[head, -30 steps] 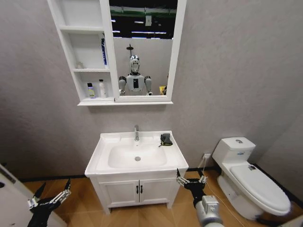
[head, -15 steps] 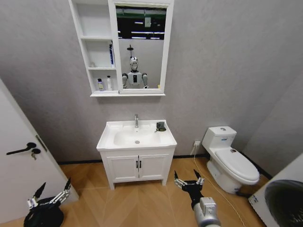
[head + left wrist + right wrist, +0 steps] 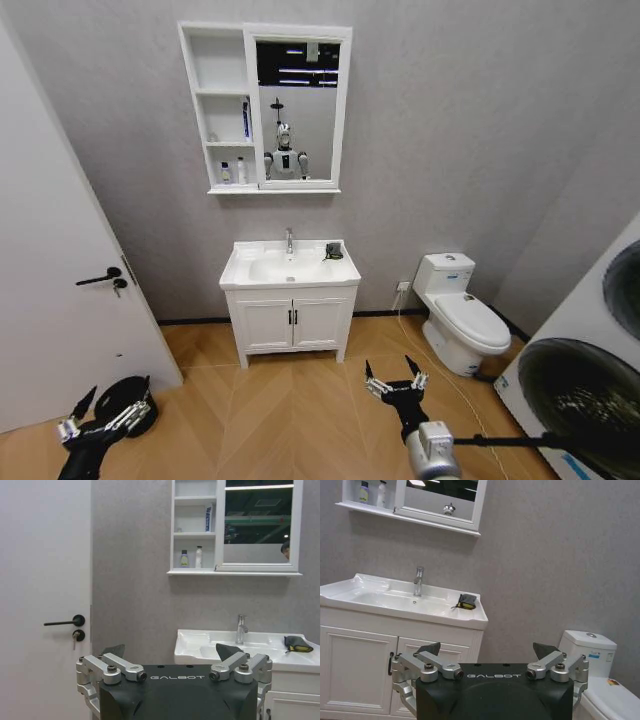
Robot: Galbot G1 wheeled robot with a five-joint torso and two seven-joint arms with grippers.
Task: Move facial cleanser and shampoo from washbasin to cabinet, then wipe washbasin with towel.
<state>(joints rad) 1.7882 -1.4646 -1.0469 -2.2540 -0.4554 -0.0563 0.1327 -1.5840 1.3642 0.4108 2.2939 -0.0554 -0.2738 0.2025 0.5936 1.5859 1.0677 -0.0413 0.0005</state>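
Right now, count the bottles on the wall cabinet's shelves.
3: a small clear yellow-labelled bottle and a white bottle on the lowest shelf, and a blue-and-white tube on the middle shelf. Others could be hidden.

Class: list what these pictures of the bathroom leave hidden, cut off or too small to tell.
- Labels on the two bottles on the cabinet shelf: too small in the head view.
- Towel on the washbasin rim: its far side, hidden by its own folds in the right wrist view.
- Washer: cut off by the head view's edge.
- Basin drain: hidden behind the rim in the left wrist view.
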